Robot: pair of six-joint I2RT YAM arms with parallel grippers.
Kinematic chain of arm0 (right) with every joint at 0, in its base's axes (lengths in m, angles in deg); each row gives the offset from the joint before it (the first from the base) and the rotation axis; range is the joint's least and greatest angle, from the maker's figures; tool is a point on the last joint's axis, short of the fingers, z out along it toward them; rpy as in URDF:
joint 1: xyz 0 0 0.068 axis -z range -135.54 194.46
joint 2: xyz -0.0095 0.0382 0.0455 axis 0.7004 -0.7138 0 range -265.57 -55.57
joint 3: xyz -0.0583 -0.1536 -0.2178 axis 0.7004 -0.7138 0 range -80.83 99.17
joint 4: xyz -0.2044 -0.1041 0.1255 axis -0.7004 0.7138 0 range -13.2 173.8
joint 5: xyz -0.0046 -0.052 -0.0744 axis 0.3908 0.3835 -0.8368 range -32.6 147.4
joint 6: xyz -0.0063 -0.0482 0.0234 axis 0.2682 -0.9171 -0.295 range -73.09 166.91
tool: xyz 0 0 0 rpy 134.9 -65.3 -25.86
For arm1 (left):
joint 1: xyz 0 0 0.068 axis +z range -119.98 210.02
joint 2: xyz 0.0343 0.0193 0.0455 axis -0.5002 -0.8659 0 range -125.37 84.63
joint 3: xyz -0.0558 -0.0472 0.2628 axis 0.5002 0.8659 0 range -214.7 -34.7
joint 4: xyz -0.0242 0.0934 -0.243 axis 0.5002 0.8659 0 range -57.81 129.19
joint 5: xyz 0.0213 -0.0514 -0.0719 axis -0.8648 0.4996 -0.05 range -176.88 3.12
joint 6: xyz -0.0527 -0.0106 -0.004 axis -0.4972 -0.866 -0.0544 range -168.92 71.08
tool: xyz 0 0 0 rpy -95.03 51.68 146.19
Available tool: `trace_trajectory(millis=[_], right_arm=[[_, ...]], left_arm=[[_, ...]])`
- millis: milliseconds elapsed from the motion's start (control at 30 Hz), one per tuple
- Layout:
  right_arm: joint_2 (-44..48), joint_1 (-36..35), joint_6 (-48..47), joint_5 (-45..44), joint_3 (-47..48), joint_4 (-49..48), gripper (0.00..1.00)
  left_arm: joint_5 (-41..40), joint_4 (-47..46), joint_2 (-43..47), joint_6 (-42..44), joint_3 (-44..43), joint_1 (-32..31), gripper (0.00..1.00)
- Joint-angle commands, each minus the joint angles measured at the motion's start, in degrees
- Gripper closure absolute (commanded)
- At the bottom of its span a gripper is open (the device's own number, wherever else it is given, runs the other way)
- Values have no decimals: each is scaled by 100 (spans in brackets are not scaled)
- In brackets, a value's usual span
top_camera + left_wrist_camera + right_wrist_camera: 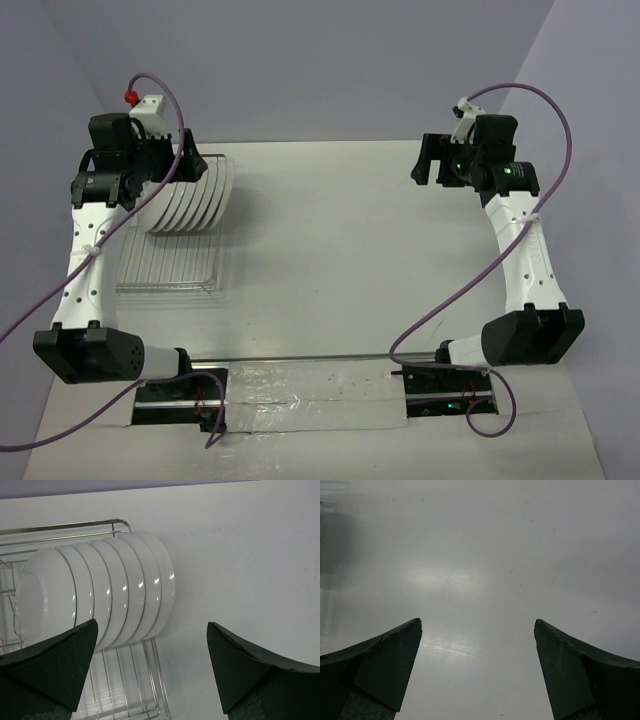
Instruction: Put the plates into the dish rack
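Several white plates (195, 195) stand on edge in a tight row at the far end of the silver wire dish rack (175, 272). Only their plain white backs show, also in the left wrist view (115, 595). My left gripper (188, 160) hovers above the far part of the plate row, open and empty; in its wrist view (152, 630) the jaws stand wide apart over the rack's right edge (150, 680). My right gripper (430, 165) is open and empty at the far right, over bare table (477, 625).
The white table (330, 250) ends at the grey back wall. The near half of the rack holds nothing. A strip of clear tape (310, 395) lies between the arm bases at the near edge.
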Motion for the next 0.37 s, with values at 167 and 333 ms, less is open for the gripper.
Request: trace_trajectory(millis=[167, 333], right_arm=[[613, 127, 9, -638, -531, -349, 0], [797, 135, 53, -629, -583, -304, 0]], left_arm=[[-194, -364, 223, -157, -4, -3, 1], [-168, -180, 293, -33, -110, -3, 1]])
